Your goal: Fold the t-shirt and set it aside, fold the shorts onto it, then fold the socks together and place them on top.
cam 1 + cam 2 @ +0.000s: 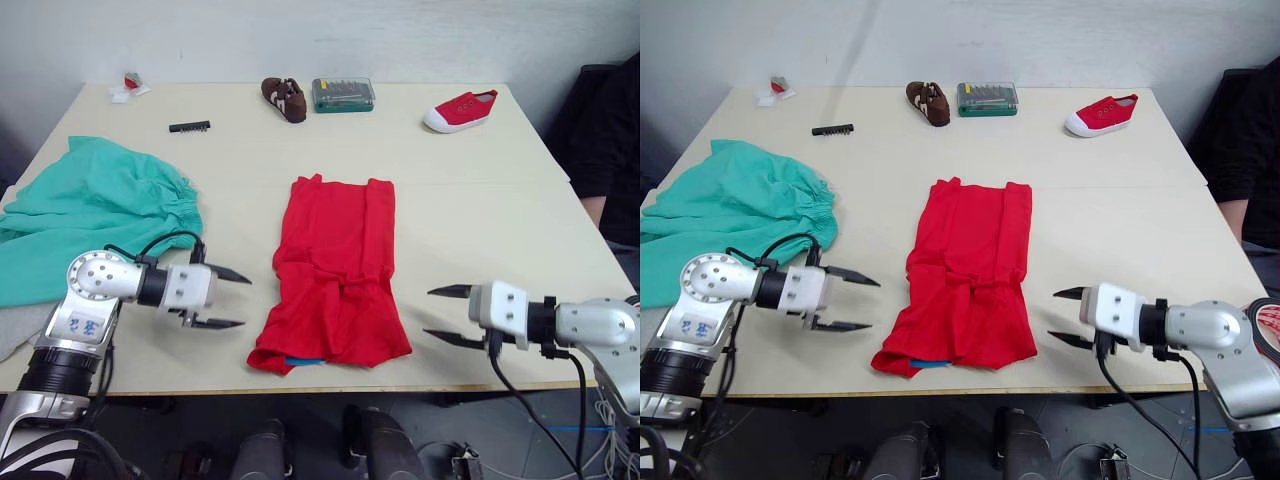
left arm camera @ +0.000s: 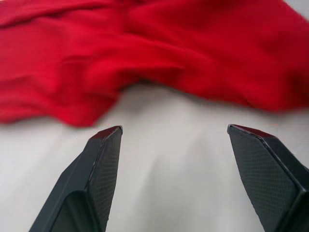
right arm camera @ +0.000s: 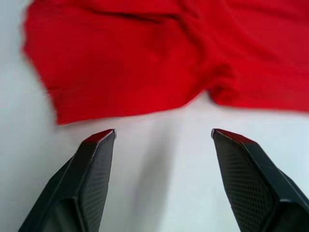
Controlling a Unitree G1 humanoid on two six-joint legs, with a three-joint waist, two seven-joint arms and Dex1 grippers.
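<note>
I see the bright red short-sleeved cloth t-shirt (image 1: pixel 336 274) lying on the pale wooden counter (image 1: pixel 480 210), folded lengthwise into a narrow strip with its sleeves tucked in; a bit of blue shows at its near edge, probably the neck label. My left pincer (image 1: pixel 228 298) hovers just beside the shirt's left edge, its two black fingers spread apart and holding nothing. My right pincer (image 1: pixel 446 315) sits near the shirt's right edge, likewise spread and empty. The large teal-green cloth shorts (image 1: pixel 90 212) lie crumpled at the counter's left side, well apart from the shirt. Along the far edge I see a brown shoe (image 1: pixel 284 98), a green plastic tool case (image 1: pixel 342 95) and a red sneaker (image 1: pixel 460 110).
</note>
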